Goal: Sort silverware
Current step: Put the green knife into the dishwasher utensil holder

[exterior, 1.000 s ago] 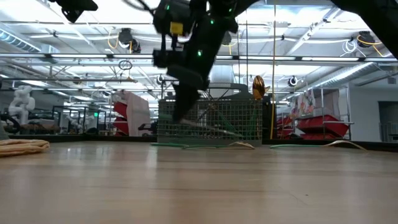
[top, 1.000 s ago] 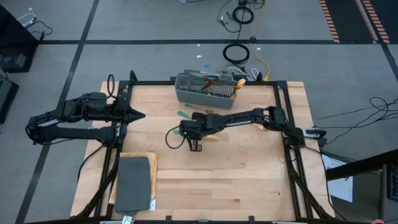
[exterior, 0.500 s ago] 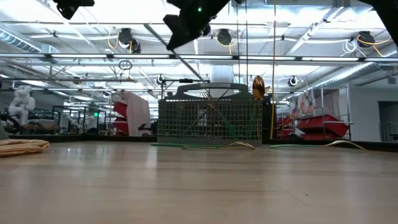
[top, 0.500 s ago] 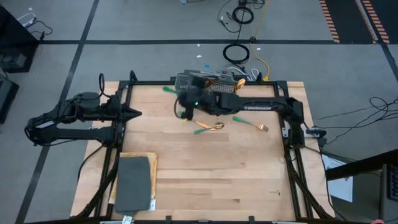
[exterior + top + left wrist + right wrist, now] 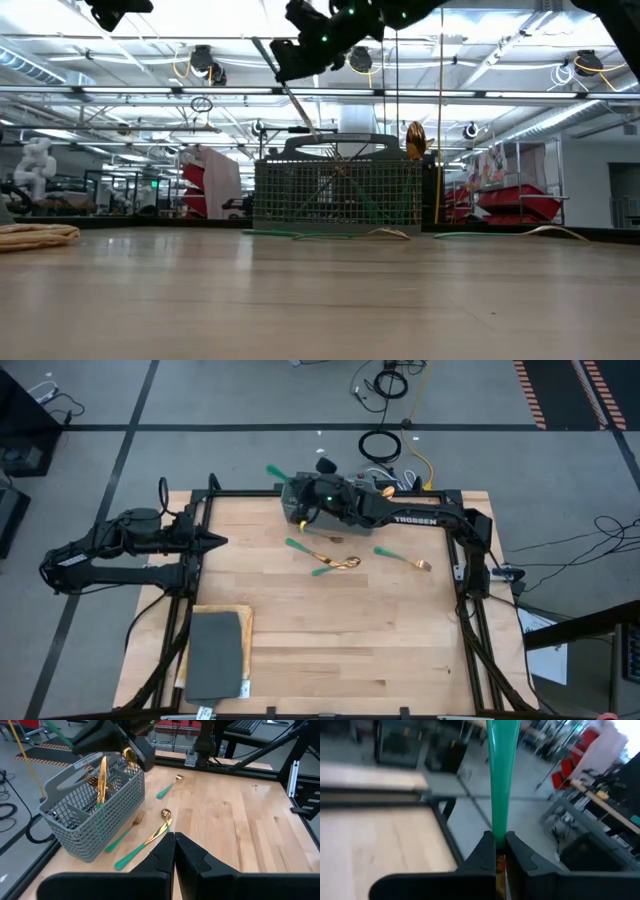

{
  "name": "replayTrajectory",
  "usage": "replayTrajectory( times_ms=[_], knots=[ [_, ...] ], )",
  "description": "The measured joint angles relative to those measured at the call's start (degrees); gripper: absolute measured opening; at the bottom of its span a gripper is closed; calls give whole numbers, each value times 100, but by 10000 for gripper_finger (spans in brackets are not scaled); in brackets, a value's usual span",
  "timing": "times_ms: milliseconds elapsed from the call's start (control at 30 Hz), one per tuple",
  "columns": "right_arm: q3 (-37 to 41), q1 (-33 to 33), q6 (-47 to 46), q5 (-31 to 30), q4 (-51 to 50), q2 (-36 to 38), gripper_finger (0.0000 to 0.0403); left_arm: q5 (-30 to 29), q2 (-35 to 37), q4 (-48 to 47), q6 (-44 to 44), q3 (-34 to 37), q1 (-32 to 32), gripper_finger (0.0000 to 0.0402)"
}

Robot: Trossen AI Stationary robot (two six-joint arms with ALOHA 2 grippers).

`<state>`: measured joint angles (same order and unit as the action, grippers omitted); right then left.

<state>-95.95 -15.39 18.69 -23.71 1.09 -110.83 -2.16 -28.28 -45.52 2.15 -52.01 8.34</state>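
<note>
pinching a teal-handled piece [image 5: 498, 780] of the silverware between shut fingers, the right gripper [image 5: 300, 503] hangs over the grey mesh caddy [image 5: 322, 500] at upper centre of the high view, handle sticking out toward the upper left, likely so the gold end can drop into a compartment. four more pieces lie on the wooden table [image 5: 330, 640] just below the caddy: a fork [image 5: 305, 547], a knife, a spoon [image 5: 336, 566] and another piece [image 5: 402, 557] to the right. pieces already standing in the caddy may crowd the slot. the left gripper [image 5: 222, 541] waits at centre left, fingers together, holding nothing
</note>
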Motion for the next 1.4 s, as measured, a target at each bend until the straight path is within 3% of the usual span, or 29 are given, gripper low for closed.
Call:
replayTrajectory(
  times_ms=[367,500,700,967,1400],
  knots=[
    [2208,-593,-566,290,4133,18,0,-104,1,0,1,0,-1,15],
    [2838,-713,-989,294,5084,16,0,-163,-1,2,4,0,0,15],
    [3162,-715,-1496,620,5016,16,0,-179,-1,20,8,0,-1,15],
    [3174,-727,-1824,594,4534,18,3,-242,-1,116,42,2,0,15],
    [3174,-740,-2102,587,4204,18,64,-242,-1,103,44,2,0,15]
  ],
)
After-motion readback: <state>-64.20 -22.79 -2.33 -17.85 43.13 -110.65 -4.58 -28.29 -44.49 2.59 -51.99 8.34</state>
